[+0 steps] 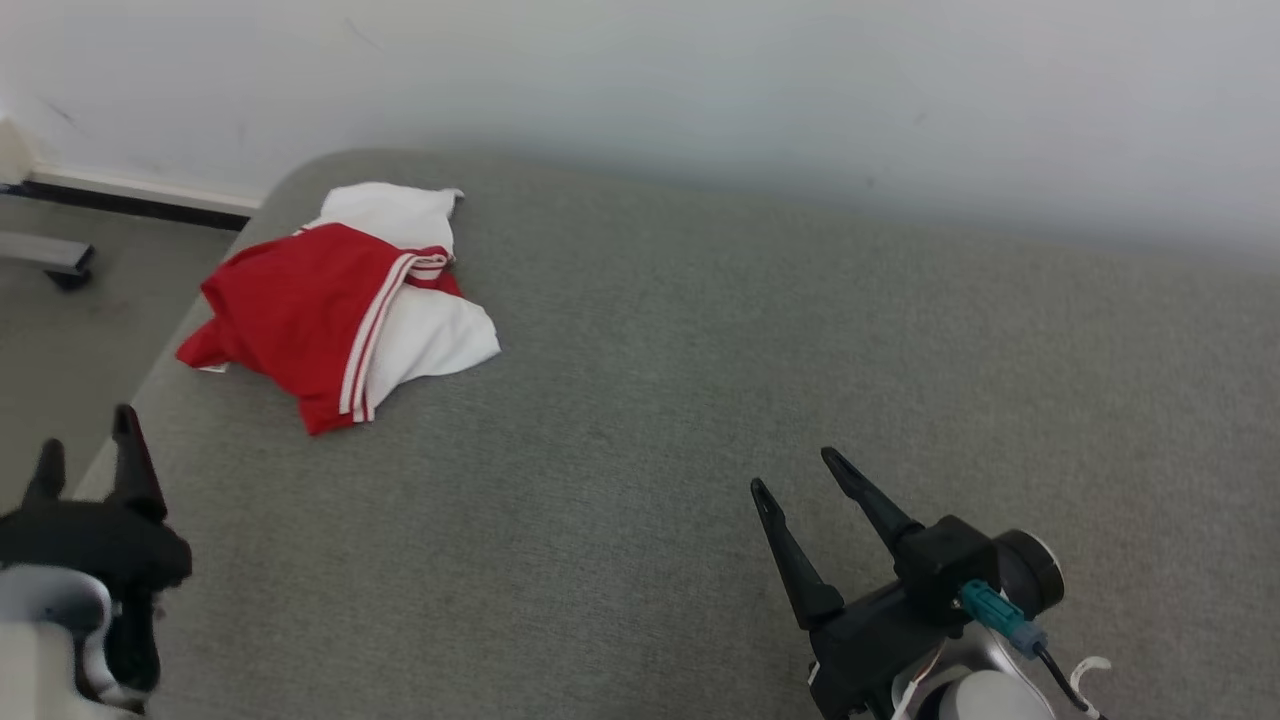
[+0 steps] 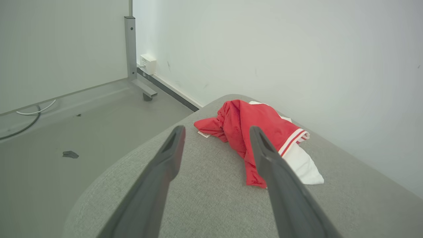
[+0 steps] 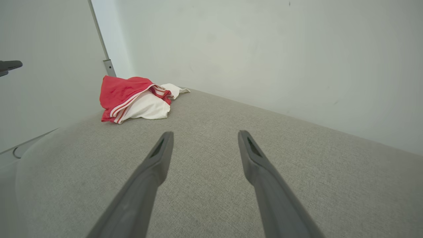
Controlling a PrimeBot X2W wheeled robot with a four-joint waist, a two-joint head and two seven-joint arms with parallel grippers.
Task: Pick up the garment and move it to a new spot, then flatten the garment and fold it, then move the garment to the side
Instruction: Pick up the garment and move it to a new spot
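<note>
A crumpled red and white garment [image 1: 340,300] with white stripes lies near the far left corner of a grey fabric surface [image 1: 700,400]. My left gripper [image 1: 85,440] hovers open at the surface's left edge, nearer than the garment, with nothing between its fingers. From the left wrist the garment [image 2: 254,132] lies just beyond the gripper [image 2: 216,130]. My right gripper [image 1: 795,468] stands open over the surface's near right part, well away from the garment. The right wrist view has the garment [image 3: 132,97] far off to the upper left of the gripper [image 3: 203,135].
A white wall [image 1: 700,90] runs along the far edge of the surface. Left of the surface the grey floor [image 2: 66,132] drops away, with a metal post [image 2: 130,46], a wall socket box [image 2: 148,63], cables [image 2: 26,119] and a small dark scrap [image 2: 70,154].
</note>
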